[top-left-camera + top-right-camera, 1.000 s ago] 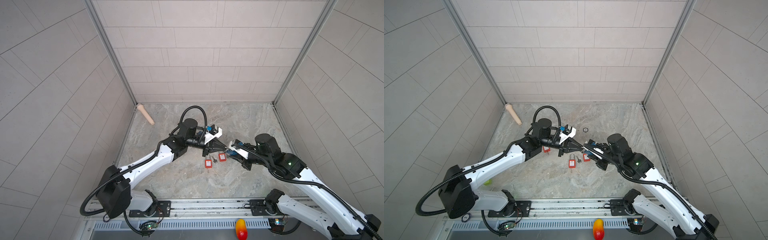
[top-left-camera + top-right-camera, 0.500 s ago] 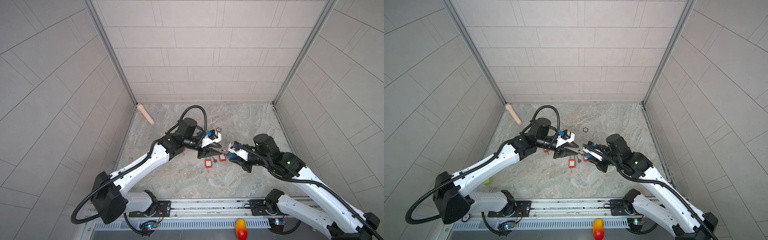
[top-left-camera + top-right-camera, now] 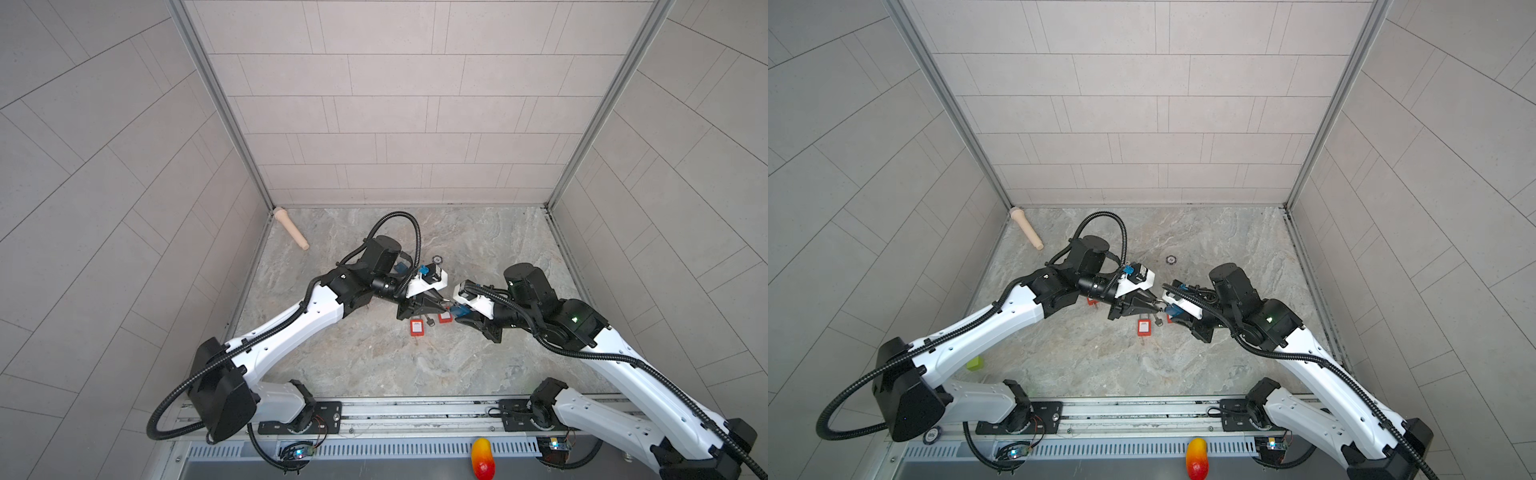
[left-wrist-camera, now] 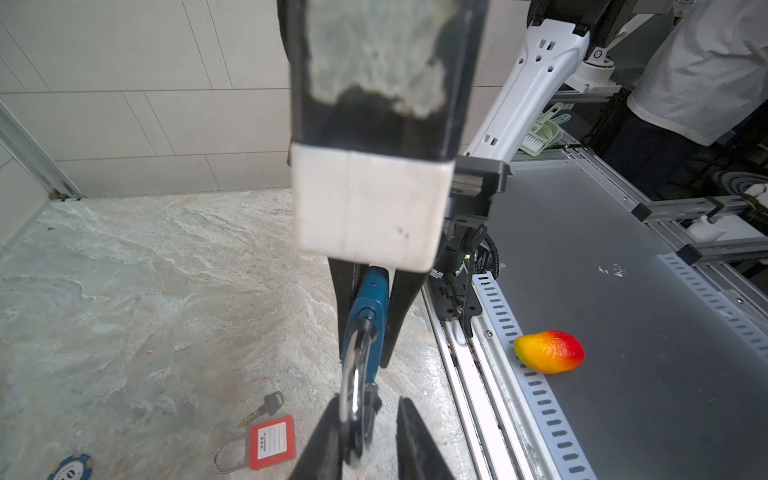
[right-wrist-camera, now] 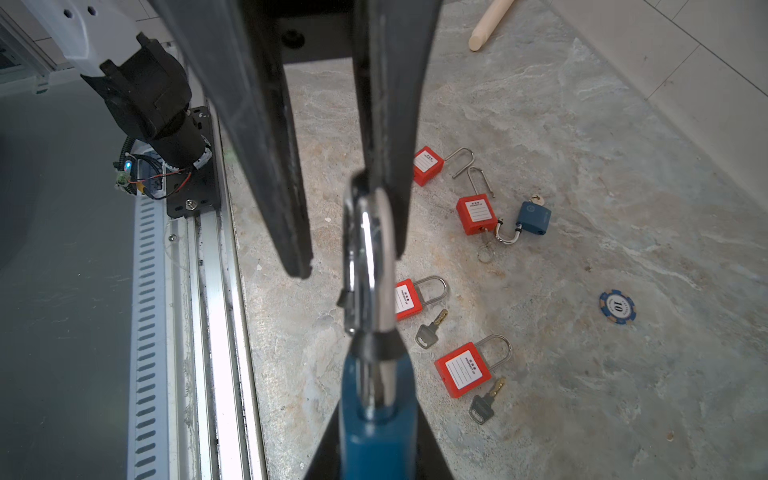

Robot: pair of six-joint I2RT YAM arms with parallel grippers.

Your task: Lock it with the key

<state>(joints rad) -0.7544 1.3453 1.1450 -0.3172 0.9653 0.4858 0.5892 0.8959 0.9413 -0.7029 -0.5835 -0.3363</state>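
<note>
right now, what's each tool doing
left tool: open, straddling the metal loop of the blue padlock
right tool: shut on the blue padlock's body

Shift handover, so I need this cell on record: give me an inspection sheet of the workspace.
Surface: marbled stone slab, no spills.
Job's things: blue padlock held aloft; four red padlocks, second blue padlock, two loose keys on the slab.
Clutter: poker chip, wooden peg, green block, toy mango.
Grippers: right gripper shut on blue padlock body; left gripper open around its shackle.
Cables: black conduit loops over left arm.
Surroundings: tiled walls; person in white nearby.
</note>
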